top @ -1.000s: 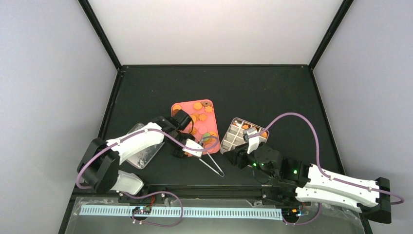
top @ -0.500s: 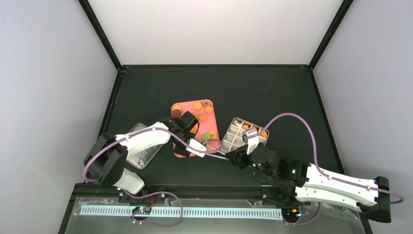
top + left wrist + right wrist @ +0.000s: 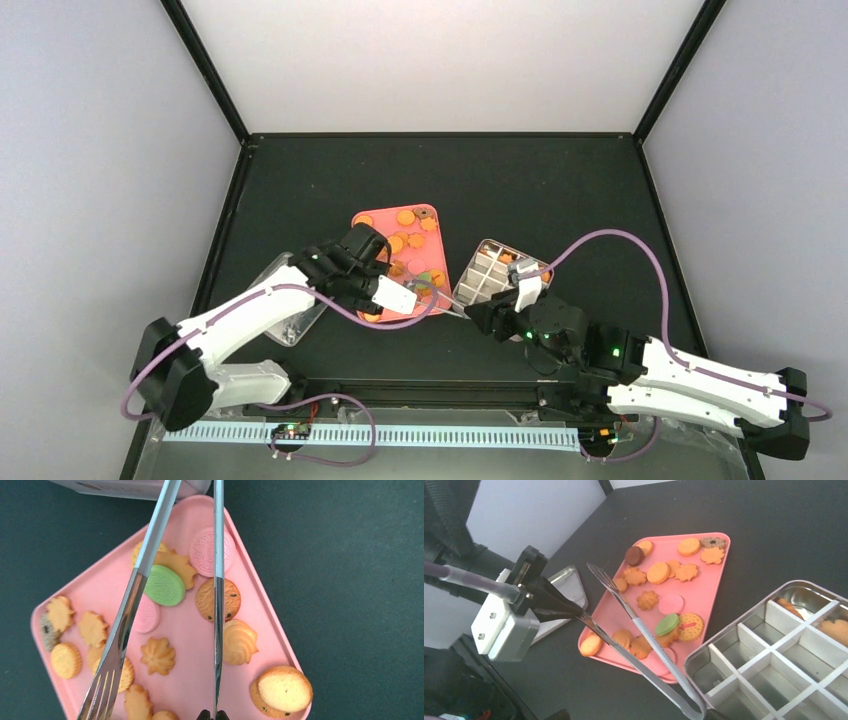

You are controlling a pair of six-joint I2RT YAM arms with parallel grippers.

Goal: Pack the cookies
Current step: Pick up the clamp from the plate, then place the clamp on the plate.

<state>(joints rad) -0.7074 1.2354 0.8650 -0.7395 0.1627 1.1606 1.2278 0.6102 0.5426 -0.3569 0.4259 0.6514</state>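
Observation:
Cookies lie scattered on a pink tray; most are orange and golden, one is green, and a pink one shows too. My left gripper is shut on the tip of one arm of the metal tongs, above the tray's near end. The tongs' other arm, with a forked end, stands free. The tongs run from my left gripper to my right gripper. That gripper is open, and the tongs' joined end sits by its right finger.
A metal tin with dividers stands right of the tray and holds a few cookies in its far cells. A silvery lid-like piece lies left of the tray, under my left arm. Pale walls edge the dark table.
My left gripper has shut on a tong arm and lifted the tongs off the table. Their joined end has swung up to my right gripper, which has barely moved.

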